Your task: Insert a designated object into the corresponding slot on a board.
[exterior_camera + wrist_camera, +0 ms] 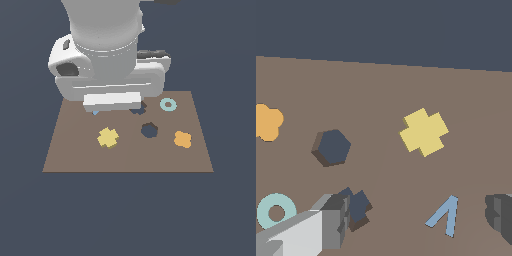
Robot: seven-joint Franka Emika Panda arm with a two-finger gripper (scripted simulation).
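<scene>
Exterior view: my arm (107, 50) hung over the far edge of the board (75, 155); its bulk covered my gripper, so no fingertips showed here. The yellow piece (107, 137) lay flat on the board, nearer the exterior view's left, apart from every other shape. A dark hole (148, 130) sat toward the middle of the board, to the exterior view's right of the yellow piece; the orange piece (183, 139) lay further right again. The slot (138, 108) was partly hidden under my arm, beyond the dark hole; a teal ring (168, 104) lay near the board's far right corner; a sliver of a blue shape (95, 112) showed at the edge of my arm.

Wrist view: my gripper (421, 225) was held above the board (381, 90); one finger (311, 227) and the other finger (501, 212) stood far apart, spread wide, with nothing between them. The yellow piece (424, 131) lay flat on the board, untouched and clear of both fingers. The slot (357, 206) lay just beside the first finger, partly covered by it; the blue shape (445, 215) lay between the fingers. The dark hole (333, 147), the orange piece (267, 122) and the teal ring (276, 212) were also visible.
</scene>
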